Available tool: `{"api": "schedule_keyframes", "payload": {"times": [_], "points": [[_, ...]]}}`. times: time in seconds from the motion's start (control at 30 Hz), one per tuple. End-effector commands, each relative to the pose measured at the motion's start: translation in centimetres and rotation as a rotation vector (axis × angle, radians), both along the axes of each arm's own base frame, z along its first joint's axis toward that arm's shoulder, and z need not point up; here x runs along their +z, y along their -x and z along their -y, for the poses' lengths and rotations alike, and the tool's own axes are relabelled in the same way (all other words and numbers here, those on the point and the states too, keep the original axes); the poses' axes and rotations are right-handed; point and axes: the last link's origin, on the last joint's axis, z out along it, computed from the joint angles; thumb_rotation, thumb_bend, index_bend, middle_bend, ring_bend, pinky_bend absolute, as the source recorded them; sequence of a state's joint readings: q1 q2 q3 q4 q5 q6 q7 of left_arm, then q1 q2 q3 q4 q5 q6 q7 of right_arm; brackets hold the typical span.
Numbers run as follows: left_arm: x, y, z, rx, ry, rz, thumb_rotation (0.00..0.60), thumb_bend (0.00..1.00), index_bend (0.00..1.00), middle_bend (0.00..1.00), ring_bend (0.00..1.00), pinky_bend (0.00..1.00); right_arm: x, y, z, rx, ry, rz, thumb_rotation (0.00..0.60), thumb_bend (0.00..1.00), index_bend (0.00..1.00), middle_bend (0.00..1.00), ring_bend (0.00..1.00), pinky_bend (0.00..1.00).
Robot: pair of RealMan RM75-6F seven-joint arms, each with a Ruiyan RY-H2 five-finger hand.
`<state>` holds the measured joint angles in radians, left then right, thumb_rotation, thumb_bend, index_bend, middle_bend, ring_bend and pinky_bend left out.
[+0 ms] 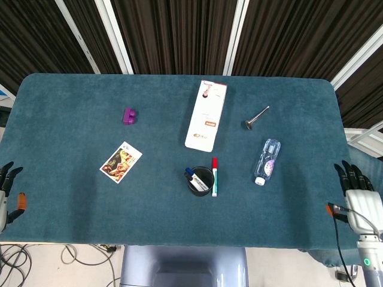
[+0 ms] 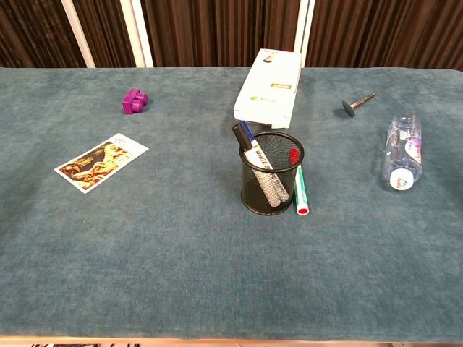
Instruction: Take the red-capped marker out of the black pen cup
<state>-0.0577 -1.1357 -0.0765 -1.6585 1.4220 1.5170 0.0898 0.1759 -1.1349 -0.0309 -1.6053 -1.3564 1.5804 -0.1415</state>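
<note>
The red-capped marker (image 1: 215, 176) (image 2: 299, 189) lies flat on the blue cloth, right beside the black mesh pen cup (image 1: 200, 180) (image 2: 271, 183) and touching its right side. The cup still holds two other markers, one with a blue cap. My right hand (image 1: 353, 198) hangs off the table's right edge with its fingers spread and nothing in it. At the left edge my left hand (image 1: 7, 190) also holds nothing, fingers apart. The chest view shows neither hand.
A white box (image 1: 206, 115) lies behind the cup. A clear bottle (image 1: 266, 161) and a small metal valve (image 1: 256, 117) lie to the right. A purple block (image 1: 128, 115) and a picture card (image 1: 120, 161) sit on the left half.
</note>
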Motion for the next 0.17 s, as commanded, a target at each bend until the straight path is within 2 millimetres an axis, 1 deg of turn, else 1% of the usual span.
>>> {"api": "schedule_keyframes", "payload": {"times": [0.03,0.17], "points": [[-0.04,-0.01,0.01,0.000,0.002,-0.004,0.600,0.54,0.15,0.05,0.09,0.09,-0.40,0.44,-0.88,0.000,0.029,-0.033,0.600,0.25,0.00,0.00,0.00,0.18],[0.02,0.01,-0.01,-0.001,0.000,-0.007,0.600,0.54,0.15,0.05,0.09,0.09,-0.47,0.14,-1.16,0.014,0.039,-0.033,0.600,0.25,0.00,0.00,0.00,0.18]]}}
